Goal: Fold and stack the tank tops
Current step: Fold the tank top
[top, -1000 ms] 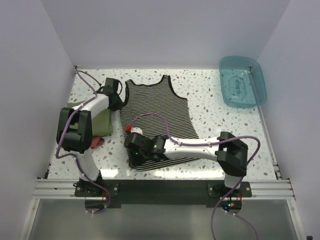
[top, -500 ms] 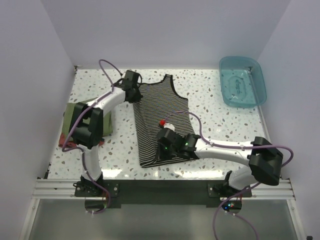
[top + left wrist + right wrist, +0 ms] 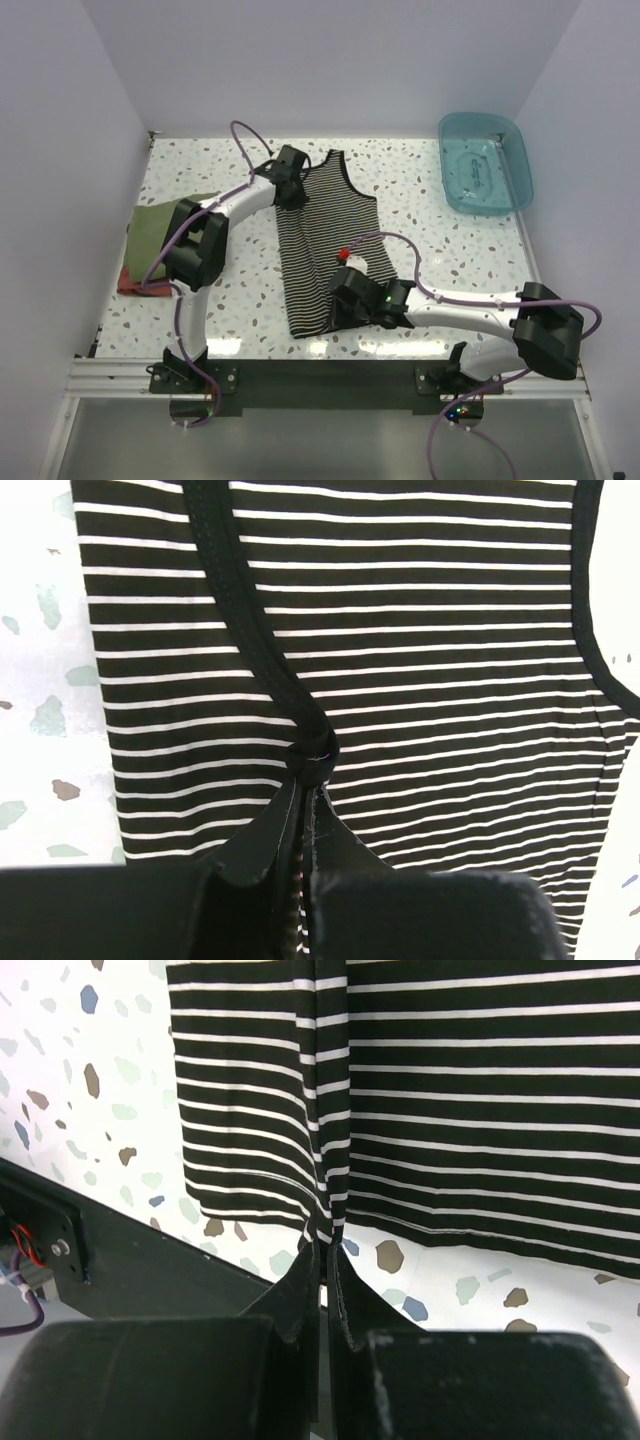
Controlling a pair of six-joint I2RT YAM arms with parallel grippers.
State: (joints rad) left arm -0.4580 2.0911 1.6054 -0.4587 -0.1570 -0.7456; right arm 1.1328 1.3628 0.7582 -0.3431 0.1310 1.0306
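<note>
Both arms have swung rightward since a second ago, dragging the left side of the striped tank top [image 3: 345, 215] across itself, so a shirt that lay spread flat is now a narrower strip running from the far middle of the counter [image 3: 440, 240] toward its near edge. It looks like a lengthwise fold in progress, with the carried half not yet laid down. The left hand [image 3: 303, 820] is closed, pinching the dark trim at the strap end, where the binding bunches into a small knot between its fingers. The right hand [image 3: 325, 1275] is likewise clamped on the hem end, its fingers pressed together over the striped edge. Holding the two ends of one side keeps that edge taut and straight as it crosses, which should let the layers line up. The hem sits close to the counter's near edge, with the dark rail [image 3: 120, 1260] just beyond it, so there is little room to pull toward the robot. To the right lies a broad bare stretch of speckled counter, reaching as far as the teal bin [image 3: 485, 160] in the far right corner. The olive-green tank top [image 3: 150, 228] rests folded by the left edge, a reddish cloth [image 3: 135, 282] just nearer than it, well apart from the striped one.
</note>
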